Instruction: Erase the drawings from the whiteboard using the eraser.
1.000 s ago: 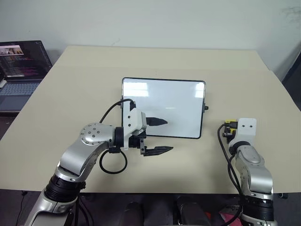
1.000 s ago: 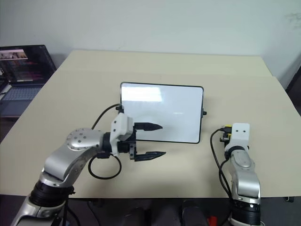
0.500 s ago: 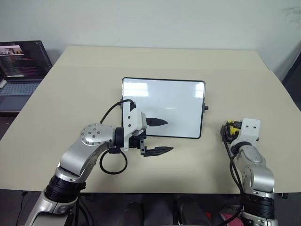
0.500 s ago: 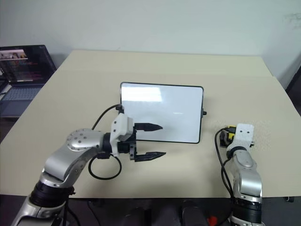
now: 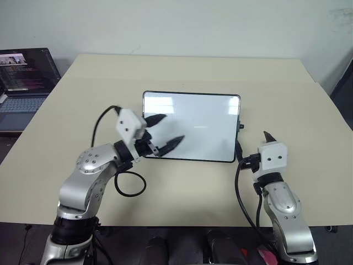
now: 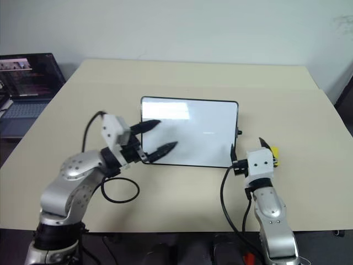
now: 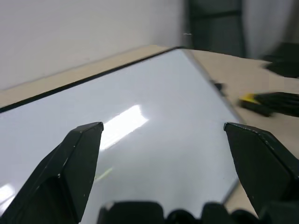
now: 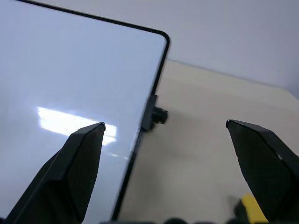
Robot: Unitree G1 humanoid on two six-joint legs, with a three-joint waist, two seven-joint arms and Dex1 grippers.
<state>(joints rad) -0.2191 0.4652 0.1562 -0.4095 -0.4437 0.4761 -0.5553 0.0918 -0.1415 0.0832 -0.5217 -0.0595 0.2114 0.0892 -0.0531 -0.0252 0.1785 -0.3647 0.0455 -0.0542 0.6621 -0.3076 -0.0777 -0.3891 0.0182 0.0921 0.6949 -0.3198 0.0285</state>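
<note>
The whiteboard [image 5: 209, 118], white with a thin black frame, stands tilted at the table's middle. Of the drawings I make out one faint short stroke [image 5: 199, 126]. My left gripper [image 5: 168, 131] hovers open over the board's near-left part, fingers spread wide with nothing between them; the left wrist view shows it [image 7: 162, 126] above the glossy surface. My right gripper [image 8: 164, 125] is open beside the board's right edge and its black knob [image 8: 159, 115]. The yellow eraser [image 6: 274, 150] lies on the table just right of that gripper, held by nothing, and the right wrist view catches the eraser's corner [image 8: 252, 208].
A dark laptop [image 5: 25, 83] stands off the table's far-left corner. The beige table [image 5: 83, 110] runs wide around the board on all sides. Black cables loop under each wrist.
The right gripper has opened, let go of the eraser and swung left and up toward the board's right edge. The left gripper lifted and turned from the board's near edge to over its left part.
</note>
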